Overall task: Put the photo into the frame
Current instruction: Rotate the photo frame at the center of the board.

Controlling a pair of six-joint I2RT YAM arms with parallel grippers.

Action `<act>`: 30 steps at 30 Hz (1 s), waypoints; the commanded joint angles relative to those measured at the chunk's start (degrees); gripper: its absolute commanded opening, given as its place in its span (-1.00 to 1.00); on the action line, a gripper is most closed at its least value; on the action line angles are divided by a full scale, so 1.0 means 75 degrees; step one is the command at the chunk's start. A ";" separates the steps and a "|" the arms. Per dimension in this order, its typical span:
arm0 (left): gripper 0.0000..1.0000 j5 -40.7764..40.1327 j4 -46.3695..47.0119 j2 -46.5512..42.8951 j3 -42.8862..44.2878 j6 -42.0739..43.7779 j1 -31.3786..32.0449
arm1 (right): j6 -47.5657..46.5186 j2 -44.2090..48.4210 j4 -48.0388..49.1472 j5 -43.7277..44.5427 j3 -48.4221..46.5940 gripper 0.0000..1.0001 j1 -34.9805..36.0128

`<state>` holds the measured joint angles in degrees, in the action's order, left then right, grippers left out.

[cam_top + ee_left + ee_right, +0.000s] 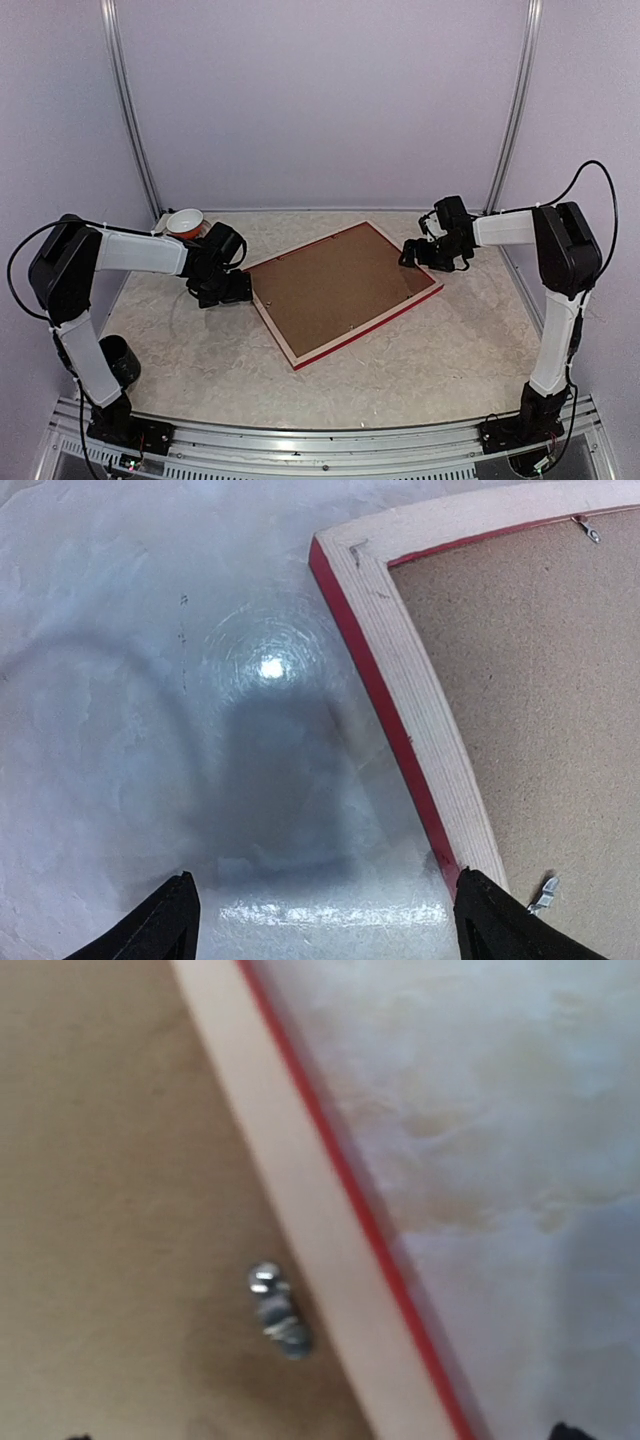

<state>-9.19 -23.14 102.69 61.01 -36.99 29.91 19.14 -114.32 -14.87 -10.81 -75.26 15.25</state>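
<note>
The frame (272, 318) lies face down on the surface (400, 370), pale wood back up and a red edge showing, with a brown backing board (340, 285) set inside it. It lies between the two end effectors.

The left end effector (232, 290) is at the frame's near-left side, fingers apart and holding nothing. In its wrist view, one fingertip (165, 920) is over bare surface. The other is over the wooden rim (420, 700), so the red edge runs up between them. Small metal tabs (588, 528) sit at the board's border ahead of it.

The right end effector (412, 255) is at the opposite side, spread wide and empty. The rim passes diagonally beneath it, with a tab (278, 1310) just inside on the board.

A white bowl (185, 222) sits just behind the left end effector.
</note>
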 commanded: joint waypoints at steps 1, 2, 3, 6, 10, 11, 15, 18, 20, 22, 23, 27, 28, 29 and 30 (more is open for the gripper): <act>0.74 0.0150 0.0201 -0.0055 -0.0062 0.0057 -0.0065 | -0.0114 0.0289 0.0135 -0.0582 0.0175 0.98 -0.0064; 0.74 0.0176 0.0208 -0.0032 -0.0054 0.0057 -0.0067 | -0.0130 0.0345 0.0158 -0.0676 0.0266 0.98 -0.0064; 0.74 0.0201 0.0228 0.0008 -0.0060 0.0057 -0.0063 | -0.0136 0.0383 0.0174 -0.0741 0.0379 0.98 -0.0064; 0.75 0.0268 0.0303 0.0104 -0.0061 0.0047 -0.0074 | -0.0132 0.0516 0.0277 -0.0964 0.0721 0.98 -0.0052; 0.75 0.0302 0.0367 0.0195 -0.0073 0.0034 -0.0074 | -0.0020 0.0789 0.0501 -0.1173 0.1251 0.98 -0.0024; 0.75 0.0316 0.0376 0.0231 -0.0081 0.0028 -0.0074 | 0.0014 0.0880 0.0535 -0.1204 0.1380 0.98 -0.0002; 0.75 0.0384 0.0446 0.0282 -0.0119 0.0012 -0.0074 | 0.0085 0.1331 0.0617 -0.1267 0.1816 0.98 0.0164; 0.75 0.0392 0.0474 0.0288 -0.0131 0.0012 -0.0084 | 0.0143 0.1678 0.0635 -0.1220 0.2104 0.98 0.0312; 0.75 0.0395 0.0483 0.0299 -0.0131 0.0000 -0.0086 | 0.0171 0.1904 0.0642 -0.1127 0.2304 0.98 0.0414; 0.75 0.0411 0.0497 0.0283 -0.0131 -0.0017 -0.0086 | 0.0233 0.2122 0.0658 -0.1000 0.2511 0.99 0.0498; 0.75 0.0397 0.0501 0.0277 -0.0140 -0.0024 -0.0086 | 0.0272 0.2217 0.0669 -0.0953 0.2616 0.98 0.0540; 0.75 0.0372 0.0515 0.0189 -0.0143 -0.0068 -0.0098 | 0.0399 0.2551 0.0705 -0.0826 0.3033 0.98 0.0624; 0.76 0.0361 0.0518 0.0175 -0.0149 -0.0077 -0.0103 | 0.0439 0.2632 0.0723 -0.0814 0.3123 0.99 0.0646; 0.76 0.0350 0.0527 0.0139 -0.0154 -0.0082 -0.0109 | 0.0472 0.2698 0.0737 -0.0823 0.3196 0.98 0.0675; 0.76 0.0360 0.0538 0.0108 -0.0155 -0.0083 -0.0118 | 0.0504 0.2765 0.0741 -0.0833 0.3257 0.98 0.0699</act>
<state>-6.44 -19.88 104.07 60.47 -37.17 29.58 21.19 -96.29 -10.35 -17.41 -53.12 19.35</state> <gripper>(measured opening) 0.878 0.993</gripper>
